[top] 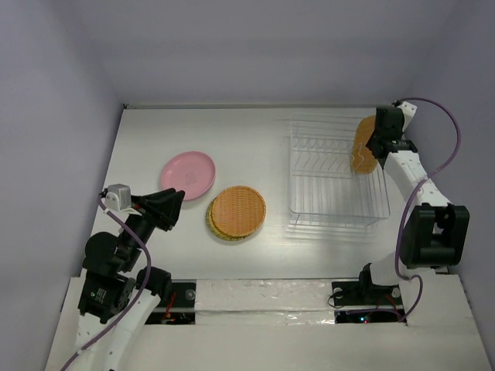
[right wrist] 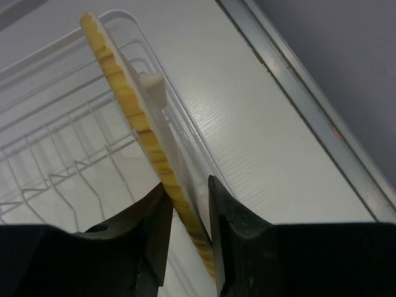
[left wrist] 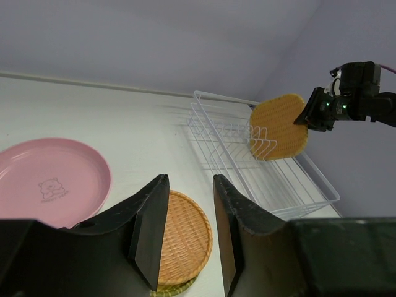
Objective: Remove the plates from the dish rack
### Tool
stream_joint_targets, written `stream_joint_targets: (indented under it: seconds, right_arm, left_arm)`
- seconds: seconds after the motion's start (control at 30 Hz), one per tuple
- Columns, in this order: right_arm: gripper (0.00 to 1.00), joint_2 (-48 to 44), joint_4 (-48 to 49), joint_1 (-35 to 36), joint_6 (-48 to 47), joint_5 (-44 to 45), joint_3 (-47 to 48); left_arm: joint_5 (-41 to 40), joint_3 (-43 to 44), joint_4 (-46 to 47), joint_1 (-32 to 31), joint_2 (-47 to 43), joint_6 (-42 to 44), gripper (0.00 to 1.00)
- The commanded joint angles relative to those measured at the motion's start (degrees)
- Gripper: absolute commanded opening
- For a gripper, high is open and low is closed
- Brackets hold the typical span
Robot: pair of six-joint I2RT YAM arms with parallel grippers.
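The white wire dish rack [top: 337, 219] stands at the right of the table. My right gripper [top: 377, 143] is shut on the rim of a rounded-square orange plate [top: 362, 147], held on edge at the rack's far right end. The right wrist view shows the plate's woven edge [right wrist: 130, 99] between the jaws of that gripper [right wrist: 189, 192]. A pink plate [top: 188, 172] and a round orange woven plate [top: 237, 211] lie flat on the table to the left, with another rim under the woven one. My left gripper [top: 176, 202] is open and empty in front of the pink plate, to the left of the woven one.
The rack's other slots [left wrist: 278, 185] hold nothing. The left wrist view shows the pink plate [left wrist: 49, 179], the woven plate [left wrist: 182, 238] and the held plate [left wrist: 279, 127]. Walls close the table at the back and both sides.
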Motion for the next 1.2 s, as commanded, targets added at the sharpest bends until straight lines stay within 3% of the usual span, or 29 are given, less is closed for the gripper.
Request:
stream_joint_targets:
  seconds: [0.0, 0.1, 0.33, 0.77, 1.17]
  right_arm:
    - [0.34, 2.11, -1.56, -0.26, -4.08, 3.07, 3.87]
    - [0.16, 3.61, -2.0, -0.26, -5.75, 3.87, 4.23]
    - [0.0, -0.08, -1.48, -0.26, -8.92, 2.73, 5.63]
    - [0.0, -5.79, 3.62, 3.16, -16.56, 4.47, 4.05]
    - [0.0, -6.76, -5.16, 7.74, -17.97, 14.85, 16.61]
  left_arm:
    - [-0.96, 0.5, 1.59, -1.01, -1.18, 0.15, 0.32]
    - [-1.22, 0.5, 1.59, -1.02, -1.54, 0.15, 0.32]
    - [-1.57, 0.41, 1.59, -1.02, -1.45, -0.02, 0.33]
    - [-1.66, 0.33, 1.5, -1.02, -0.75, -0.28, 0.33]
    - [-1.49, 0.24, 1.59, -1.02, -0.22, -0.28, 0.33]
